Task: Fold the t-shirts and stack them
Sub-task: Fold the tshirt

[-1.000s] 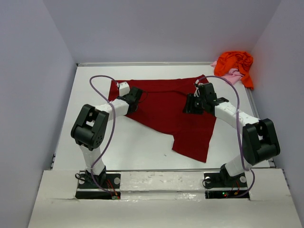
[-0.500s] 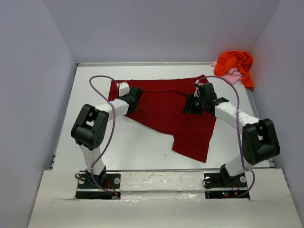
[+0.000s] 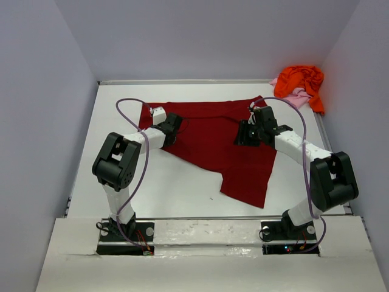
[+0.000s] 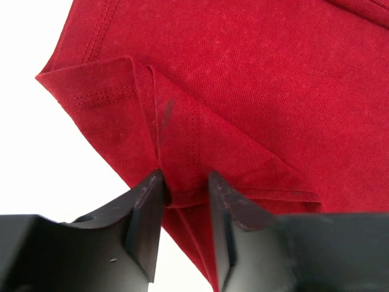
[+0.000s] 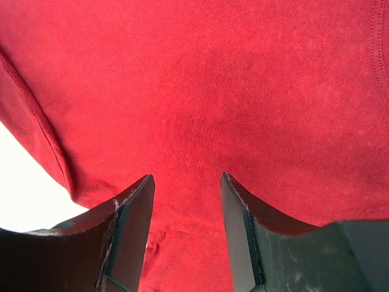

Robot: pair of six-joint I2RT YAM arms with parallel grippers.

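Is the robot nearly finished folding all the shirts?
No, nothing is folded yet. The dark red t-shirt lies spread out. The left fingers straddle its doubled-over edge; the right fingers are open over it. The orange t-shirt and pink t-shirt wait crumpled in the far corner.

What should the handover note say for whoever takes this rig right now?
Left pincer: jaws part-way apart astride a fold near the left end of the crimson shirt; firm grip unclear.
Right pincer: open, low over the same shirt's right part, holding nothing.
The crimson shirt lies spread and unfolded on the table. The orange shirt and pink shirt are heaped in the far right corner.
Done: nothing folded. Left: fold all three, then stack.
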